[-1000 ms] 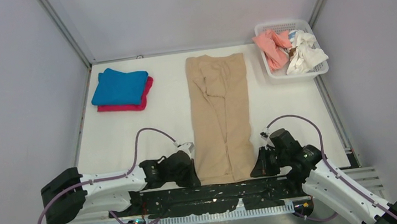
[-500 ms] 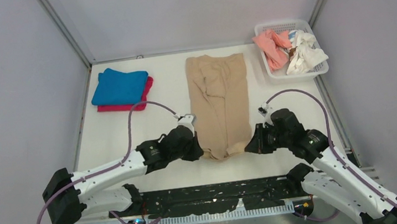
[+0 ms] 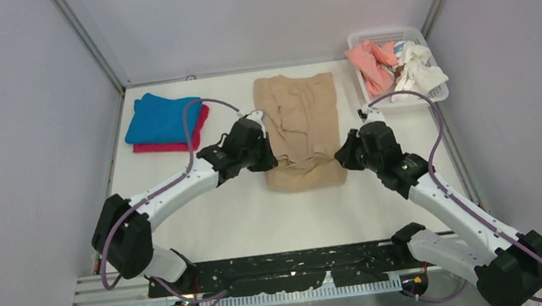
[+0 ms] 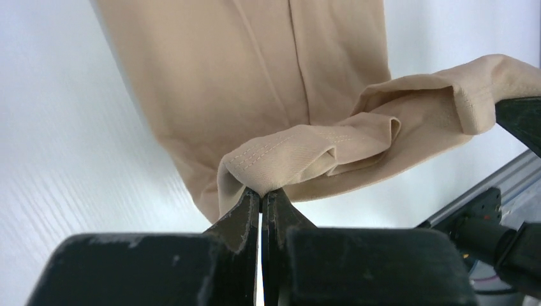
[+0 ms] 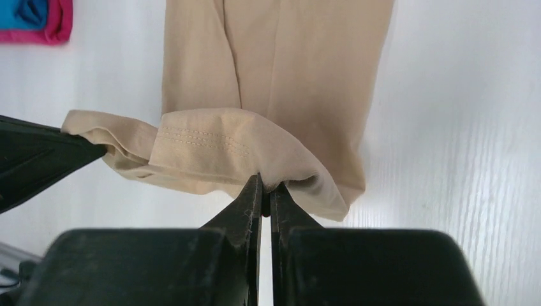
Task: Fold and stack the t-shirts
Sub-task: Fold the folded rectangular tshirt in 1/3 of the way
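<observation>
The tan t-shirt (image 3: 300,131) lies lengthwise on the middle of the white table (image 3: 259,215), its far end close to the back edge at 12 o'clock. Its near part is doubled over itself, so a rounded fold faces 6 o'clock. The left gripper (image 3: 267,156) has its jaws pressed together on the stitched hem at the shirt's 9 o'clock side, and the right gripper (image 3: 342,155) pinches the hem the same way at 3 o'clock. In both wrist views the fingers meet with only cloth between them, and the hem sags in a loose band from one to the other above the flat layer. From the fold toward 6 o'clock the table is open white surface down to the black rail where the arm bases sit, and narrower open strips run along both long edges of the shirt. At 10 o'clock, well apart from the tan cloth, a folded blue t-shirt (image 3: 162,117) lies on a folded magenta t-shirt (image 3: 202,122) near the left table edge. The left forearm reaches past the stack's 5 o'clock corner, and the left cable (image 3: 209,100) arches over that corner. At 2 o'clock a white mesh basket (image 3: 385,35) sits in the far right corner — it holds a crumpled salmon t-shirt (image 3: 371,63) and a crumpled white t-shirt (image 3: 415,69), and the right cable (image 3: 398,94) loops up to its near rim. Grey walls (image 3: 24,148) close the table at 9, 12 and 3 o'clock.
</observation>
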Robot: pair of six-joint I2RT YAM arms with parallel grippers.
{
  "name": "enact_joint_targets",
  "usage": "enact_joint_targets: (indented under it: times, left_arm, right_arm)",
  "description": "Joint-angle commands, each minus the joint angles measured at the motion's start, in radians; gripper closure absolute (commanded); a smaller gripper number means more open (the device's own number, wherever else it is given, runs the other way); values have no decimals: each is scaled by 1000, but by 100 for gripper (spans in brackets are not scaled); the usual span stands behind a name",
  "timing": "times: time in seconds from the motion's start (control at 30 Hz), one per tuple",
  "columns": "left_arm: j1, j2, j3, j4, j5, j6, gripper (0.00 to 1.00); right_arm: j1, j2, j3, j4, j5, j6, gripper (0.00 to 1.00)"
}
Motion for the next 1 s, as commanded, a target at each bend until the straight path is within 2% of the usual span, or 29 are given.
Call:
enact_joint_targets:
  times: [0.0,0.23,0.53,0.83,0.97]
  left_arm:
    - [59,84,141,-19,45,73,100]
    - [134,228,288,-59,80,119,100]
    - [203,360,406,-75,126,135,100]
    - [248,500,537,-97,170,156,100]
    - [268,558,594,-115,181,168,96]
  right_arm:
    - [-49,109,104,186,93,-51,94]
    - [-119,263,151,376,87,-37,94]
    - [-174,506,257,473,-54,-59,94]
    - [-217,653,325,513,-83,-57,94]
    - [-229,732,370,523,-112,-45,94]
